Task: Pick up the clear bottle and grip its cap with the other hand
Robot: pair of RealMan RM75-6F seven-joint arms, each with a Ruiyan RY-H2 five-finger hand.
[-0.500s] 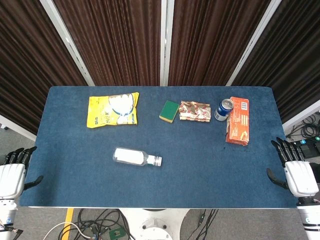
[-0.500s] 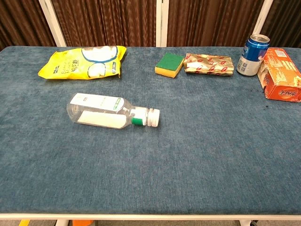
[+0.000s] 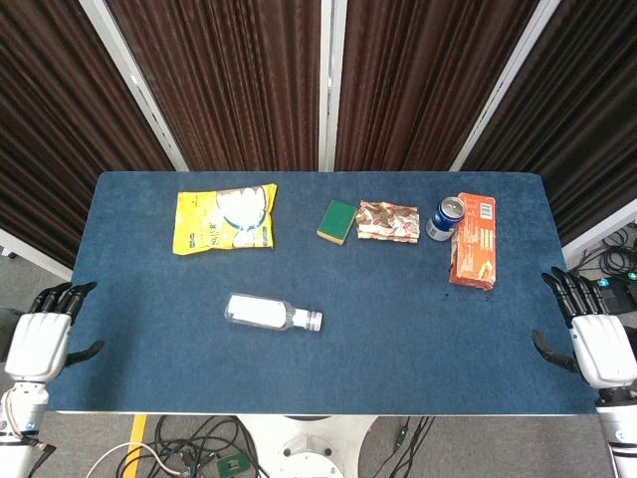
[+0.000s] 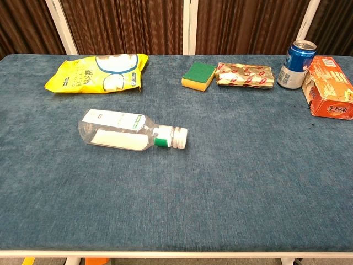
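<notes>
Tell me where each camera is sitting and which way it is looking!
Head view: sits high above the near edge, looking down on the whole blue cloth-covered table; the white left robot hand and white right robot hand show at its sides.
Chest view: sits low at the near edge, looking across the table; no robot hand shows.
Both share the clear plastic bottle lying on its side, the yellow snack bag and the blue drink can.

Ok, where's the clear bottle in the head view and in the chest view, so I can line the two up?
Head view: clear bottle lies on its side, lower centre-left, cap pointing right.
Chest view: clear bottle lies left of centre, cap pointing right.
Shared landmark: yellow snack bag, beyond the bottle and to its left in both.
</notes>
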